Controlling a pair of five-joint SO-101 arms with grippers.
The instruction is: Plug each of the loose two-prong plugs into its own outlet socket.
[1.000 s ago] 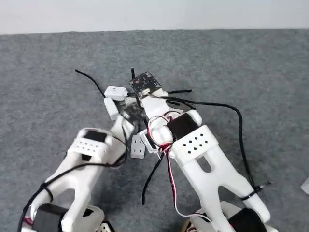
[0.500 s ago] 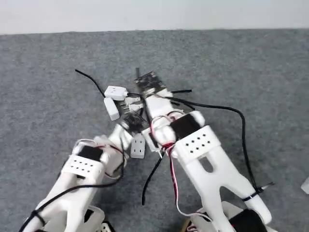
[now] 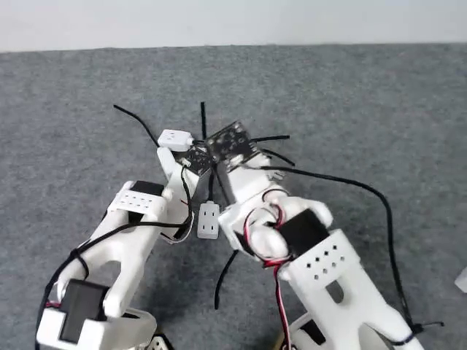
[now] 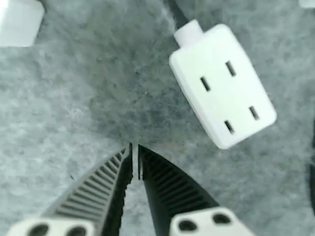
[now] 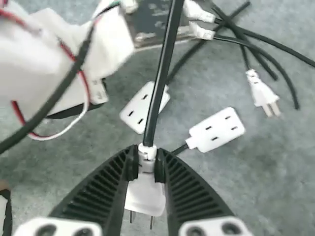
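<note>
My right gripper (image 5: pixel 144 169) is shut on a white two-prong plug (image 5: pixel 144 192). Its prongs point back toward the wrist and its black cord (image 5: pixel 162 69) runs away over the mat. Below it lie two white outlet sockets (image 5: pixel 145 105) (image 5: pixel 216 129) and a loose white plug (image 5: pixel 263 96). My left gripper (image 4: pixel 135 152) is shut with nothing in it, just above the grey mat. A white outlet socket (image 4: pixel 221 83) lies close ahead of it, slots up. From above, both arms meet at the outlets (image 3: pixel 175 138) (image 3: pixel 208 219).
Several black cords (image 3: pixel 321 164) spread over the grey mat around the outlets. The left arm (image 3: pixel 139 211) and the right arm (image 3: pixel 306 240) stand close together. A white wall edge (image 3: pixel 233 25) runs along the far side. Open mat lies to the far left and right.
The right arm has drawn back toward the near edge, its wrist shifting slightly right. The left arm pulled back, then came forward again beside the outlets.
</note>
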